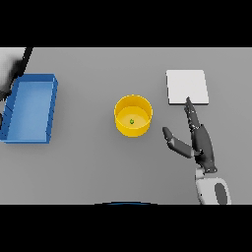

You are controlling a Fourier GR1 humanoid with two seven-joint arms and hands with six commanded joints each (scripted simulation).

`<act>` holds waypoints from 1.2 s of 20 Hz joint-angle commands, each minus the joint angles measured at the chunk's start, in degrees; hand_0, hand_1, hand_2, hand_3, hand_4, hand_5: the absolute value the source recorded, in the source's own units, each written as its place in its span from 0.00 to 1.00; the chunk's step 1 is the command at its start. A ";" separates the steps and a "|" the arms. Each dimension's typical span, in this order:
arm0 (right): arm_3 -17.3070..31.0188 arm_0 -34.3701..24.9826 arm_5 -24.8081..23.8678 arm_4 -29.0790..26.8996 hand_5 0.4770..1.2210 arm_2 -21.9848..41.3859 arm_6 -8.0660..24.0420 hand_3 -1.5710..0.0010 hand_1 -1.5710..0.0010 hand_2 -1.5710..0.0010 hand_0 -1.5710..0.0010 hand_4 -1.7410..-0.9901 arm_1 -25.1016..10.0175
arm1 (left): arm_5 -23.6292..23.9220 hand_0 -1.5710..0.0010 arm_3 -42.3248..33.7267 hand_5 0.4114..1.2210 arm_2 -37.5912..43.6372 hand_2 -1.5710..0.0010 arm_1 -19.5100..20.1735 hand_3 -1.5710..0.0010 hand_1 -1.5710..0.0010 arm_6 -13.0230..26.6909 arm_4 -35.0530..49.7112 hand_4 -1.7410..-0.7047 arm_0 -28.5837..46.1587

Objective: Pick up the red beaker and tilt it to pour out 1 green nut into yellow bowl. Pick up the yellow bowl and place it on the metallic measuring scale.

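Observation:
The yellow bowl (133, 115) stands upright near the middle of the table, with a small green nut (132, 121) on its floor. To its right and farther back lies the flat pale square of the measuring scale (186, 86). My right hand (201, 141) is open to the right of the bowl, fingers straight toward the scale's near edge, thumb spread toward the bowl, touching neither. No red beaker shows. Of my left arm a pale blur appears at the upper left corner; its hand is partly in view, dark and blurred.
A blue rectangular bin (29, 108) rests at the table's left side, partly beneath the left arm's blur.

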 commanded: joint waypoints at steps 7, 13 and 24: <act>0.37 -0.17 -0.11 1.65 0.18 0.43 -0.44 1.00 1.00 1.00 1.00 0.81 -1.41 | 6.30 0.00 5.53 1.00 21.93 0.00 8.40 0.01 0.00 7.21 20.94 0.00 11.57; 0.89 -0.53 1.27 0.53 0.23 0.07 -0.18 1.00 1.00 1.00 1.00 0.80 -2.32 | 16.90 0.00 -2.18 1.00 30.62 0.00 8.23 0.00 0.00 19.92 31.85 0.00 27.25; 0.60 0.38 1.10 1.30 0.27 0.73 -1.19 1.00 1.00 1.00 1.00 0.76 -2.20 | 22.19 0.00 -31.39 0.85 34.47 0.00 2.63 0.00 0.00 28.86 42.96 0.00 58.30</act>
